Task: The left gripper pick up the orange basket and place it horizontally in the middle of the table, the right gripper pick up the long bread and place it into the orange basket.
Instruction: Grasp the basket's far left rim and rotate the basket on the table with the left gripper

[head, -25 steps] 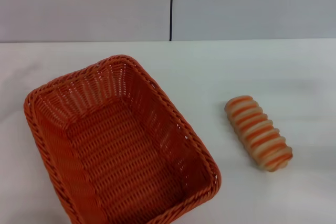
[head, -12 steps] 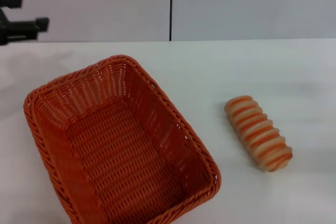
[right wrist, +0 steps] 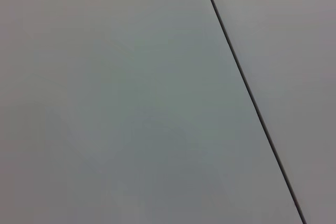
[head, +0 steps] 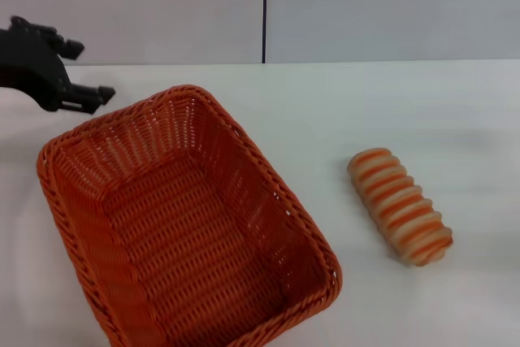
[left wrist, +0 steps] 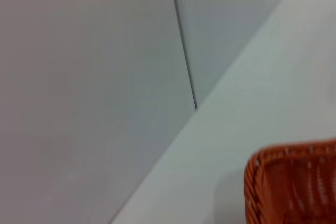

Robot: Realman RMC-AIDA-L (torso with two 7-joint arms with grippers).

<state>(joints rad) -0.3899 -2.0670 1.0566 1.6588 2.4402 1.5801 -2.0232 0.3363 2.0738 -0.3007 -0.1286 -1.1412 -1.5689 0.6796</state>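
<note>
Left end effector (head: 88, 72) hovers beyond orange basket (head: 187, 225).

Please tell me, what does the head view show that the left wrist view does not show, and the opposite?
Only the head view shows the oblong, ridged long bread with orange-brown stripes, lying on the table apart from the basket, and the black two-fingered left gripper beyond the basket's far-left corner. The left wrist view shows nothing extra. Both share the large woven orange wicker basket, of which the wrist view sees only one corner, the plain white table, and the grey wall with its dark seam.
</note>
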